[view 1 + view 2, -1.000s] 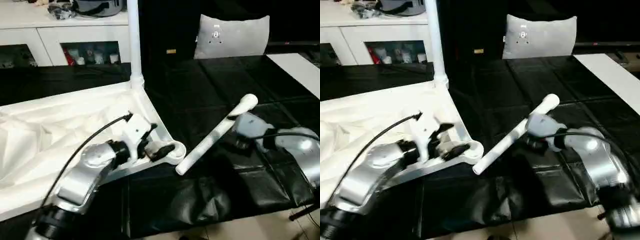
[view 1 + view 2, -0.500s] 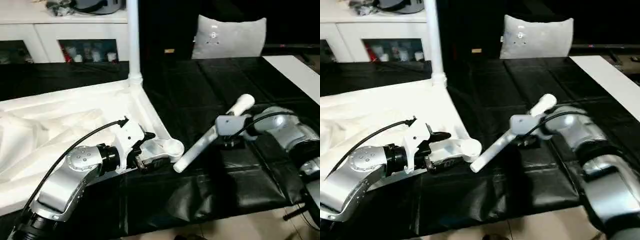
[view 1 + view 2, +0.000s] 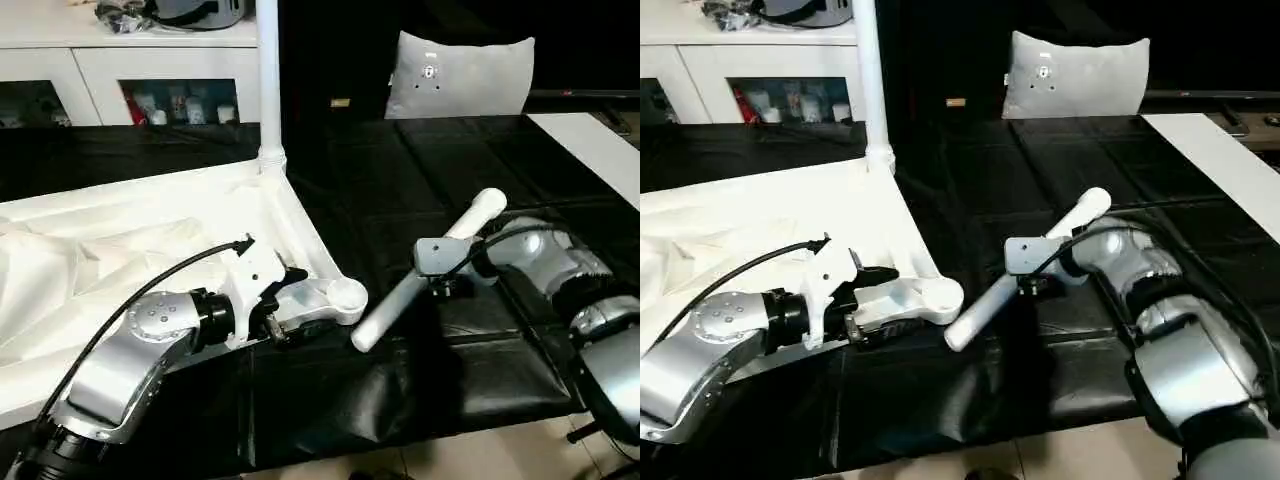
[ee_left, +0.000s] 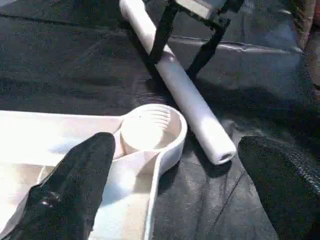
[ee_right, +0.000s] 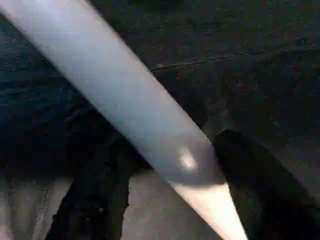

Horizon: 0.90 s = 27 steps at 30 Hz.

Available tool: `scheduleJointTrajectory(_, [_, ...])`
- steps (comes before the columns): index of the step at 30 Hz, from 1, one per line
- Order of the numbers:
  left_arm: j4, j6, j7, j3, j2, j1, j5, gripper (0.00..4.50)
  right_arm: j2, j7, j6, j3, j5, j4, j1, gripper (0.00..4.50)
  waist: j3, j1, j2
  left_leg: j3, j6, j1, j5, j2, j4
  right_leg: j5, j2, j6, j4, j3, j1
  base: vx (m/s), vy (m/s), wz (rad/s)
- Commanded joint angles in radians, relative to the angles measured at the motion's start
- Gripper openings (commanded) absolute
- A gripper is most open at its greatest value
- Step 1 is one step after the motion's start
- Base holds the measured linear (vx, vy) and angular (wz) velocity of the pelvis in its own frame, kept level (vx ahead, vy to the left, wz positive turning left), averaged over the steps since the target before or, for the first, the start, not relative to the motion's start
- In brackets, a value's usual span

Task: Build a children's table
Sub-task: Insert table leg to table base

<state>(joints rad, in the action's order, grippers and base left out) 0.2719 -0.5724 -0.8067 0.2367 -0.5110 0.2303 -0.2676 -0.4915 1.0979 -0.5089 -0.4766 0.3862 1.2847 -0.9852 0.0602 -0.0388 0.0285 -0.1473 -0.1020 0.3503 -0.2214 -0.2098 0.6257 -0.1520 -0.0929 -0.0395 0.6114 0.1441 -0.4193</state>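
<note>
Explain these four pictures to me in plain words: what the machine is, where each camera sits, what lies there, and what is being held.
A humanoid robot is assembling a children's table. Two pictures come from its head, looking down over silver forearms; the other two come from wrist cameras looking along black fingers. On the black padded surface lies the white plastic ribbed tabletop, upside down, with one white tubular leg standing upright in a far corner socket. The left gripper is open beside the empty round corner socket. The right gripper straddles a loose white tapered leg lying there; a firm grip is not evident. A grey cushion stands behind.
</note>
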Motion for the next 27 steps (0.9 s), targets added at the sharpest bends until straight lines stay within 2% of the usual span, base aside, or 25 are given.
scheduleJointTrajectory(1, [0.025,-0.01,-0.019,0.004,-0.015,0.011,-0.005,4.5,-0.016,0.069,0.004,0.011,-0.004,0.024,-0.028,2.49,-0.065,-0.002,-0.003,-0.006,0.073,0.016,-0.23,-0.022,-0.071,-0.4,-0.053,-0.193,-0.071,-0.06,0.068,0.0,0.0,0.0])
scheduleJointTrajectory(3, [0.026,-0.013,-0.031,0.01,-0.022,0.011,-0.008,4.5,-0.02,0.116,0.012,0.01,-0.002,0.028,-0.043,2.34,-0.065,-0.001,-0.006,-0.005,0.073,0.016,-0.237,-0.023,-0.071,-0.392,-0.052,-0.199,-0.07,-0.06,0.068,0.0,0.0,0.0])
scheduleJointTrajectory(7, [0.024,-0.015,-0.039,0.02,-0.027,0.015,-0.007,4.5,-0.042,0.205,0.037,-0.035,0.046,0.031,-0.054,2.0,-0.066,-0.003,-0.005,-0.005,0.077,0.016,-0.223,-0.024,-0.069,-0.364,-0.052,-0.213,-0.066,-0.062,0.068,0.0,0.0,0.0])
scheduleJointTrajectory(9, [0.022,-0.016,-0.039,0.022,-0.027,0.016,-0.006,4.5,-0.044,0.215,0.038,-0.036,0.048,0.031,-0.053,1.94,-0.066,-0.005,-0.004,-0.006,0.078,0.016,-0.217,-0.024,-0.069,-0.356,-0.052,-0.218,-0.065,-0.062,0.069,0.0,0.0,0.0])
scheduleJointTrajectory(10, [0.019,-0.017,-0.038,0.024,-0.027,0.018,-0.004,4.5,-0.044,0.22,0.04,-0.037,0.051,0.031,-0.05,1.84,-0.065,-0.005,-0.007,-0.005,0.076,0.016,-0.223,-0.024,-0.069,-0.367,-0.053,-0.215,-0.066,-0.061,0.069,0.0,0.0,0.0])
scheduleJointTrajectory(17, [0.011,-0.017,-0.044,0.038,-0.032,0.019,0.007,4.5,-0.043,0.201,0.026,-0.046,0.071,0.03,-0.02,1.2,-0.061,-0.003,-0.006,-0.002,0.062,0.011,-0.275,-0.023,-0.071,-0.439,-0.053,-0.184,-0.076,-0.058,0.065,0.0,0.0,0.0])
scheduleJointTrajectory(19, [0.008,-0.017,-0.044,0.042,-0.031,0.021,0.01,4.5,-0.043,0.198,0.011,-0.05,0.076,0.024,-0.008,1.06,-0.06,-0.001,-0.002,-0.001,0.059,0.01,-0.293,-0.023,-0.07,-0.464,-0.052,-0.171,-0.079,-0.056,0.063,0.0,0.0,0.0])
scheduleJointTrajectory(21, [0.008,-0.017,-0.043,0.044,-0.03,0.022,0.012,4.5,-0.042,0.194,0.001,-0.053,0.078,0.02,-0.002,0.97,-0.059,0.0,-0.004,0.0,0.055,0.008,-0.309,-0.023,-0.071,-0.48,-0.053,-0.161,-0.081,-0.056,0.061,0.0,0.0,0.0])
scheduleJointTrajectory(22, [0.008,-0.017,-0.042,0.046,-0.029,0.023,0.013,4.5,-0.042,0.189,-0.007,-0.055,0.079,0.017,0.004,0.8,-0.06,0.001,-0.003,0.002,0.053,0.008,-0.318,-0.024,-0.072,-0.49,-0.053,-0.154,-0.083,-0.054,0.061,0.0,0.0,0.0])
scheduleJointTrajectory(27, [0.013,-0.017,-0.036,0.047,-0.03,0.011,0.012,4.5,-0.03,0.204,-0.008,-0.035,0.06,0.011,0.026,0.74,-0.061,0.006,0.007,0.004,0.049,0.008,-0.341,-0.023,-0.073,-0.509,-0.053,-0.137,-0.086,-0.053,0.06,0.0,0.0,0.0])
